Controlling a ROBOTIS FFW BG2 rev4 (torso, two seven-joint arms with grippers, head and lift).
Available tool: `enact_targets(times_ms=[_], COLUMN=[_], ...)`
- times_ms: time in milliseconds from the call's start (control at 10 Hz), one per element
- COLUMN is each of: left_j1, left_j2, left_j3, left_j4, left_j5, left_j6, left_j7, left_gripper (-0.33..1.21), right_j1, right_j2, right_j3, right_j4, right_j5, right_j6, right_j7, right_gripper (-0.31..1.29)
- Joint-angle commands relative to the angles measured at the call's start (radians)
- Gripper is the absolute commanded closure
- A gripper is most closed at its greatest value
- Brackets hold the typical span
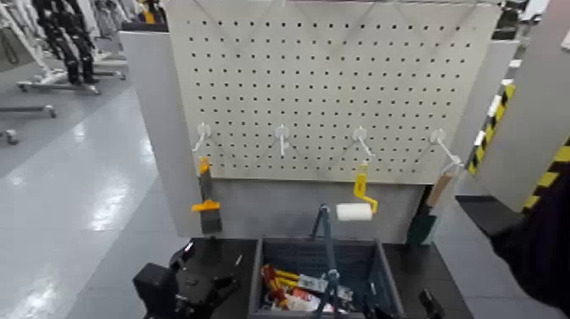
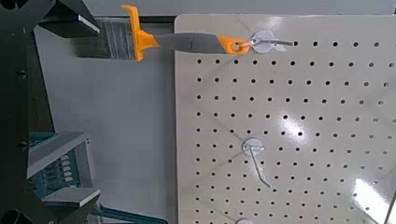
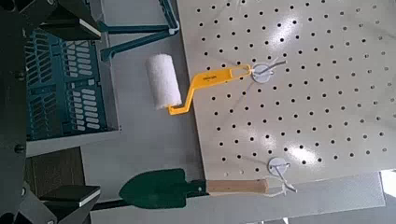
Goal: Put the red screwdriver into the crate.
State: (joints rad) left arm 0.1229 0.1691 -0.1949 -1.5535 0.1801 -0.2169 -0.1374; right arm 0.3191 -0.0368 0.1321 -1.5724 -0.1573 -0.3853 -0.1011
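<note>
Pegboard [image 1: 339,85] holding scraper [image 1: 206,199], paint roller [image 1: 358,202] and trowel [image 1: 428,212]; below, crate [image 1: 383,270] containing red screwdriver [image 1: 273,285].

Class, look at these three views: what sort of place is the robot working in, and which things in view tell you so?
Probably a workshop or robotics test hall. A white pegboard holds hand tools on hooks: a paint roller, a scraper and a trowel. A tool crate sits below, and yellow-black hazard stripes mark a nearby panel.

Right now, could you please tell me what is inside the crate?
The crate holds the red screwdriver at its left end, beside yellow and white items that I cannot identify. Its bail handle crosses the middle and the picture edge cuts off the near part.
</note>
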Motion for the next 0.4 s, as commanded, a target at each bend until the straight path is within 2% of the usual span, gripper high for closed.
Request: enact_targets(times_ms=[100, 400], left_j1=[0.049, 0.058], left_j2=[0.000, -0.003], left_j3=[0.014, 0.017], left_j4=[-0.033, -0.040], left_j5=[-0.031, -0.034], left_j6=[-0.012, -0.009], left_j7=[-0.001, 0.007], left_gripper=[0.11, 0.11], right_j1=[0.003, 0.006], right_j2=[0.000, 0.003], right_j3=[-0.006, -0.009], right_j4=[-0.003, -0.006], right_j5=[0.005, 0.022], right_j6=[-0.001, 0.002], right_j7=[0.000, -0.002], right_gripper=[0.13, 0.13])
